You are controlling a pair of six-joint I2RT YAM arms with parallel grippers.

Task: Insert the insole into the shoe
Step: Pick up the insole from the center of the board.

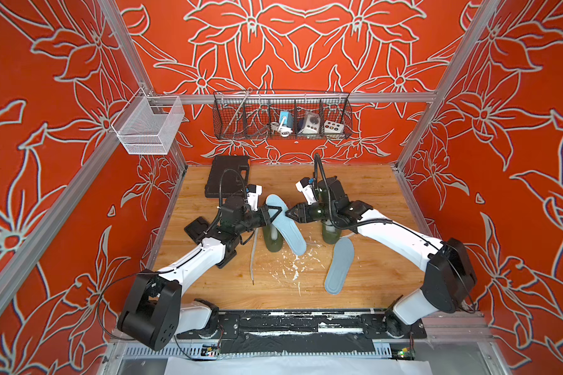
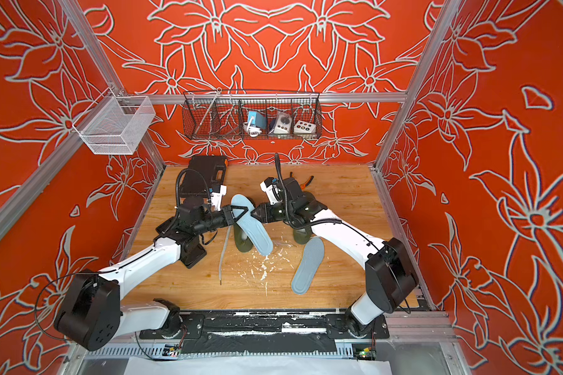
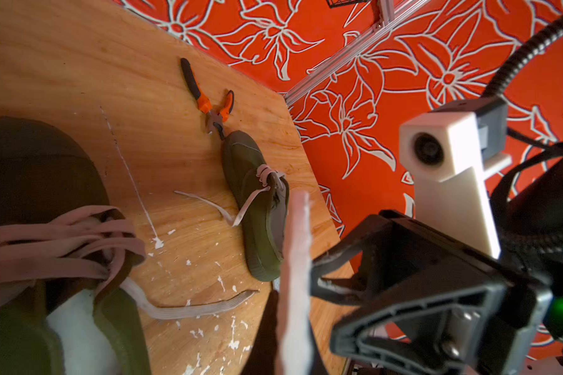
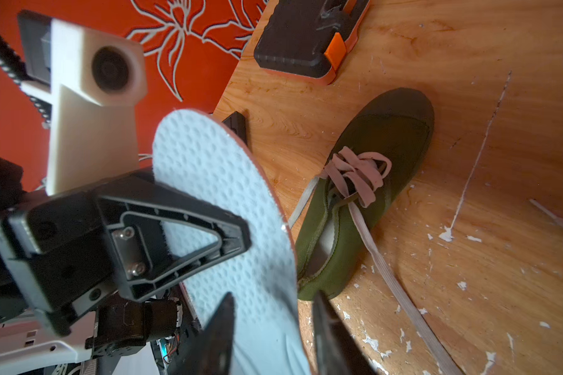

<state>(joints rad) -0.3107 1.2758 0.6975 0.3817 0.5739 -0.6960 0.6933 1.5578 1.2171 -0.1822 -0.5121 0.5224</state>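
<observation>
Passing the insole from arm to arm looks like the step in hand. The left fingers pinch it partway along and hold it tilted in the air above a green shoe. The right fingers stand parted, the insole loose between them. Next, I'd say, the right arm must back clear and the left tip the insole's end down into that shoe's opening. A second insole lies on the surface.

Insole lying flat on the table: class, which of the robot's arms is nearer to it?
Right. The right arm passes close by the far end of the flat insole. The left arm is across the table, beyond the raised insole and the green shoe beneath it.
</observation>
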